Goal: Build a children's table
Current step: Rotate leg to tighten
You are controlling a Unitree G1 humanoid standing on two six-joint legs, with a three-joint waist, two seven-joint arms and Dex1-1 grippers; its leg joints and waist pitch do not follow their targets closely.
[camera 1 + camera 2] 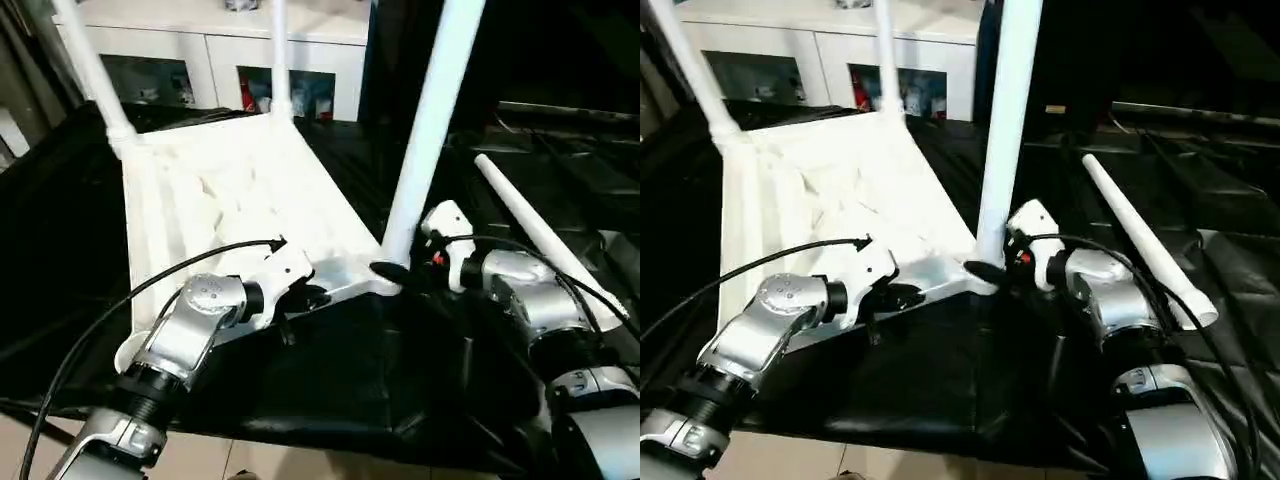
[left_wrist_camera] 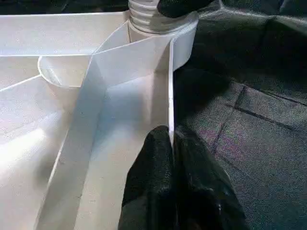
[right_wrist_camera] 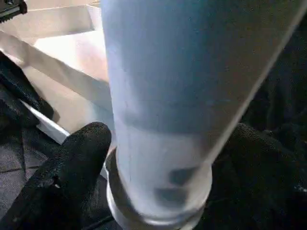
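Left hand (image 2: 172, 143) pinches tabletop (image 1: 230, 190) edge rib.

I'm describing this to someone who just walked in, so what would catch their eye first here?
The upside-down white tabletop on the black cloth, with three legs standing up from its corners. The nearest leg rises between the right gripper's open fingers, while the left gripper pinches the tabletop's near rim. A fourth leg lies loose on the cloth to the right.
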